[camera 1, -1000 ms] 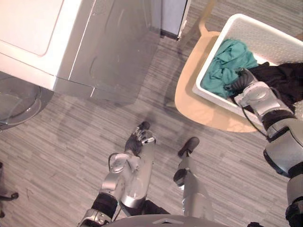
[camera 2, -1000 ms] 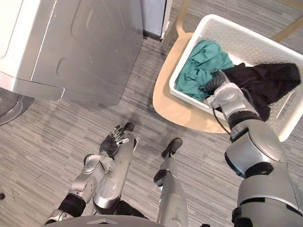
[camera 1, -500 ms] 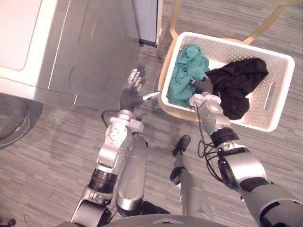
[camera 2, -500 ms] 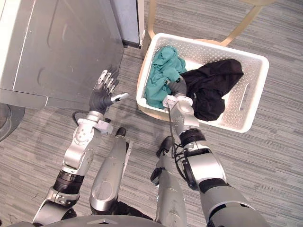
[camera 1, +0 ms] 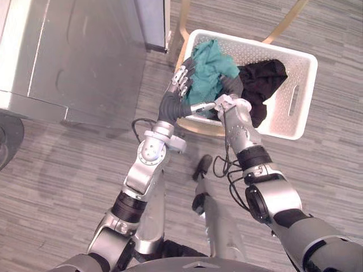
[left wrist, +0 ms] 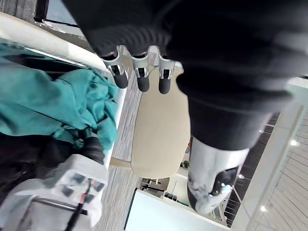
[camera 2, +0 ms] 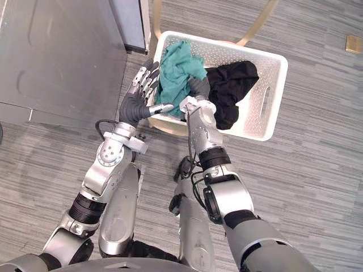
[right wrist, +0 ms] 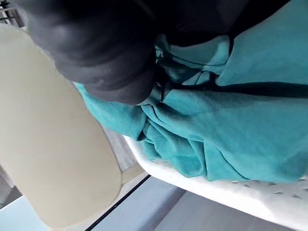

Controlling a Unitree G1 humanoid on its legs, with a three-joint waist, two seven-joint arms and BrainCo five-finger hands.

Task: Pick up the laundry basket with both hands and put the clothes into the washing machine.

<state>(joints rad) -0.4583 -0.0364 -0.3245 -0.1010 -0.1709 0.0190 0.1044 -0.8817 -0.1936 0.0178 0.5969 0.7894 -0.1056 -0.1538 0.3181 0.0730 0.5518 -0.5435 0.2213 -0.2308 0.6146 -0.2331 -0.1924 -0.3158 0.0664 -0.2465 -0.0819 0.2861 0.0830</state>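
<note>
Left hand [camera 1: 170,103] fingers [camera 1: 181,75] spreading straight, open, just beside laundry basket [camera 1: 307,79] rim. Right hand [camera 1: 231,88] lying buried among clothes [right wrist: 231,120], grip impossible to tell. Teal top [camera 1: 209,62] and black garment [camera 1: 264,76] lying inside white basket, basket sitting on wooden chair [left wrist: 159,134]. Washing machine [camera 1: 74,56] standing to left.

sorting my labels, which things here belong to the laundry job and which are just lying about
Job:
basket
teal cloth
black cloth
washer
left hand, open by the basket's rim
right hand, down among the clothes

Lying about:
chair under the basket
small tan thing on the floor
</note>
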